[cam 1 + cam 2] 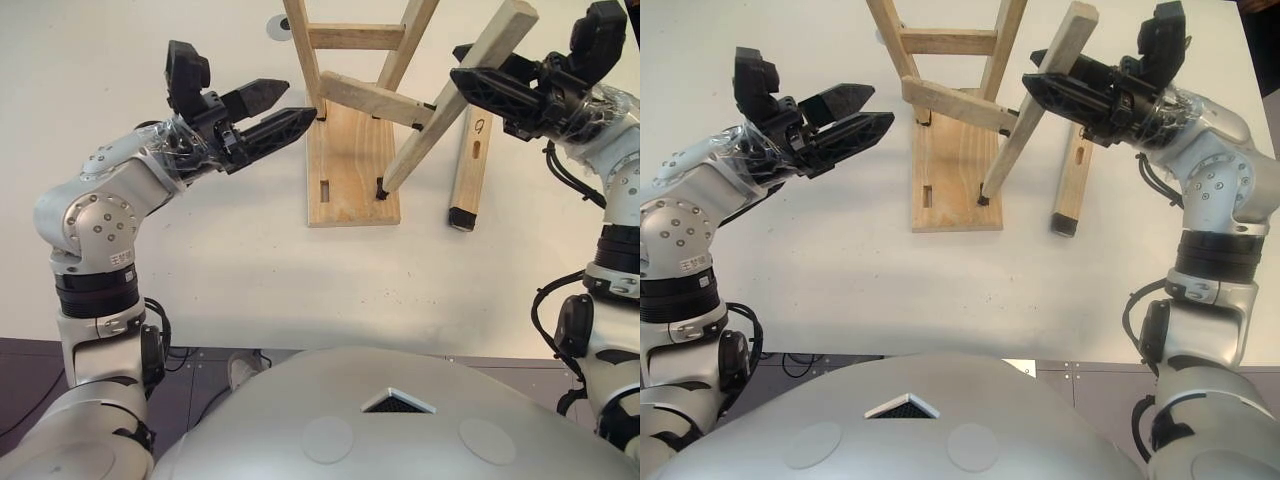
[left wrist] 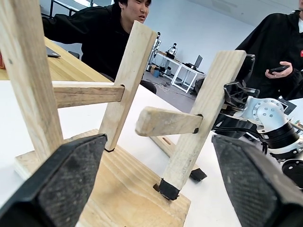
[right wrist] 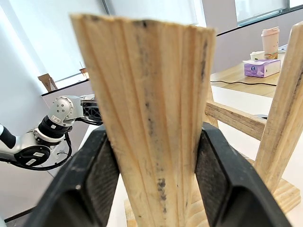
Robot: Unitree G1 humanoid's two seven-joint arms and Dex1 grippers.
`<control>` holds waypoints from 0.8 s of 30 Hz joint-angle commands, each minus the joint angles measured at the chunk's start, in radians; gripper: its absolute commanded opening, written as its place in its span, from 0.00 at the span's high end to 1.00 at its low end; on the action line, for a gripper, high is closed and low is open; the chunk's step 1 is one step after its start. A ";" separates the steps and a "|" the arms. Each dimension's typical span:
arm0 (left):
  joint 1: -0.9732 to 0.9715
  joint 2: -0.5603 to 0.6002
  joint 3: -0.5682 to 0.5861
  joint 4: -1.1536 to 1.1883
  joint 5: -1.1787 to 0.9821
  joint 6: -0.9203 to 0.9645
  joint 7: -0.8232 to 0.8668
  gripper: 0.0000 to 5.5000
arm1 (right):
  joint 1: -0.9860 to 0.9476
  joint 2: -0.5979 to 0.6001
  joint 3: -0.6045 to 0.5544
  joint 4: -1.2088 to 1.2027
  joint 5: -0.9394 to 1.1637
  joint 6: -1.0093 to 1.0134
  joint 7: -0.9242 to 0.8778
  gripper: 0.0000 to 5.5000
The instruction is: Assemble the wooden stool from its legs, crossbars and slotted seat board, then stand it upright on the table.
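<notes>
The slotted seat board (image 1: 350, 190) lies flat on the white table. Two legs joined by a crossbar (image 1: 355, 37) stand in its far slots. A third leg (image 1: 455, 95) leans with its black-tipped foot in a near slot of the board; a crossbar (image 1: 375, 98) sticks out of it toward the far legs. My right gripper (image 1: 478, 82) is shut on the upper part of this leg (image 3: 151, 123). A loose leg (image 1: 470, 165) lies on the table right of the board. My left gripper (image 1: 285, 112) is open, just left of the board's far corner, with nothing in it.
White tabletop (image 1: 200, 260) with free room left and in front of the board. The table's front edge (image 1: 300, 350) runs near my body. A round grey disc (image 1: 279, 27) sits on the table at the far side, left of the legs.
</notes>
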 commanded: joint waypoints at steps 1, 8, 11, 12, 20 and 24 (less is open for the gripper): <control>0.006 -0.003 -0.004 0.003 0.019 -0.009 -0.004 0.26 | 0.019 -0.017 0.051 0.038 -0.085 -0.042 0.003 0.62; 0.021 -0.012 -0.007 -0.006 0.025 -0.011 -0.003 0.26 | -0.006 -0.077 0.115 0.060 -0.149 -0.093 0.062 0.62; 0.038 -0.015 -0.010 -0.014 0.029 -0.011 0.005 0.26 | -0.014 -0.122 0.161 0.056 -0.183 -0.117 0.111 0.62; 0.042 -0.016 -0.009 -0.016 0.030 -0.010 0.008 0.26 | -0.017 -0.136 0.175 0.057 -0.196 -0.128 0.124 0.62; 0.068 -0.035 0.000 -0.022 0.035 -0.002 0.041 0.26 | -0.046 -0.199 0.254 0.052 -0.254 -0.207 0.194 0.62; 0.075 -0.054 0.022 0.011 0.076 -0.024 0.109 0.26 | -0.051 -0.208 0.281 0.013 -0.286 -0.231 0.203 0.62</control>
